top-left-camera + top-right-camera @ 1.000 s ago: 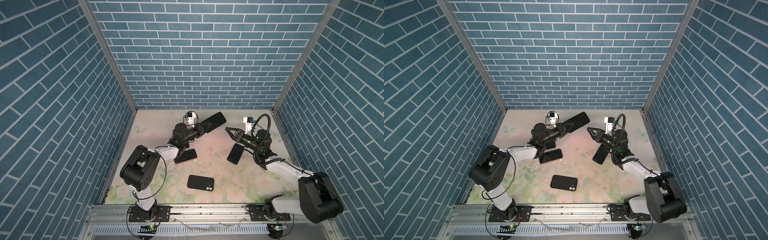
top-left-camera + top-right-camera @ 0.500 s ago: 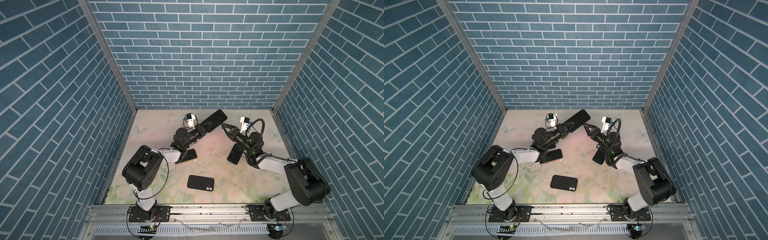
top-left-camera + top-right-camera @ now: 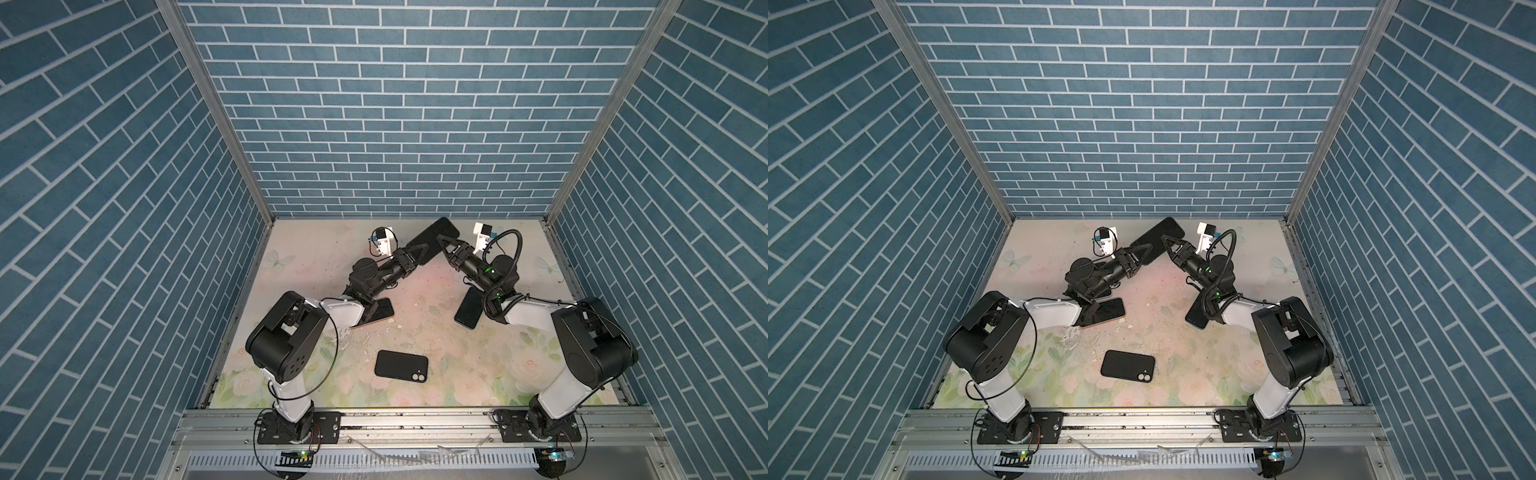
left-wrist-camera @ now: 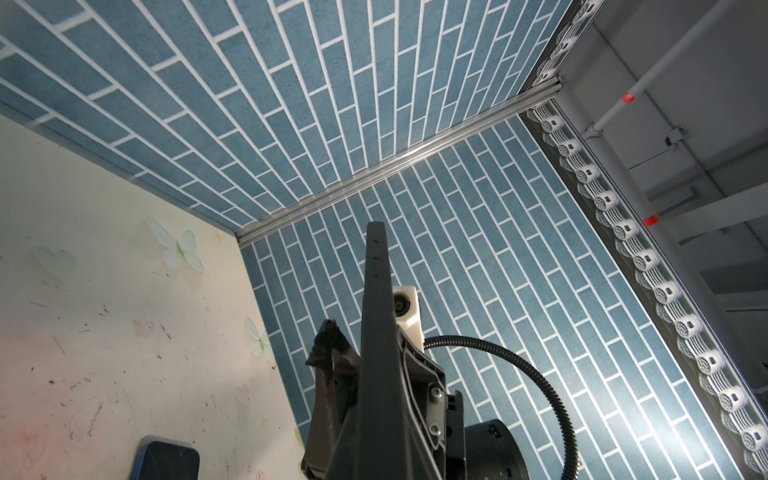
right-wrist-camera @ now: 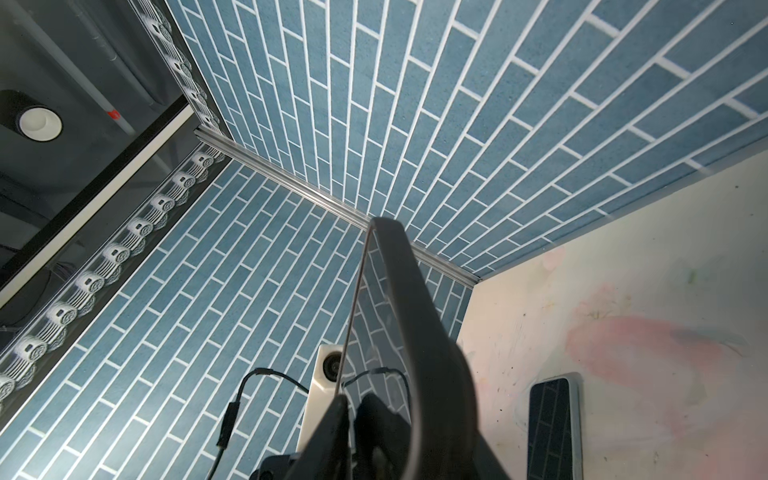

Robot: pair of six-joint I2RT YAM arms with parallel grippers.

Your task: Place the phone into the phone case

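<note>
A black phone (image 3: 432, 241) (image 3: 1156, 239) hangs tilted above the back middle of the table. My left gripper (image 3: 420, 251) (image 3: 1144, 252) is shut on its lower end. My right gripper (image 3: 441, 242) (image 3: 1165, 240) has its jaws astride the phone's right edge. In the right wrist view one finger (image 5: 328, 428) stands a thin gap off the phone's glossy screen (image 5: 374, 332); the other finger is hidden behind the phone. In the left wrist view the phone (image 4: 376, 332) shows edge-on. A black phone case (image 3: 401, 365) (image 3: 1128, 365) lies flat near the front, apart from both grippers.
A dark phone with a pale rim (image 3: 468, 307) (image 3: 1198, 313) (image 5: 552, 424) lies under my right forearm. Another phone with a tan edge (image 3: 380, 311) (image 3: 1111, 311) lies under my left forearm. Blue brick walls (image 3: 395, 124) close in the floral table on three sides.
My right gripper has swung up and to the left, onto the raised phone, and its jaws have narrowed around it. My left gripper has kept the phone up, nearly still.
</note>
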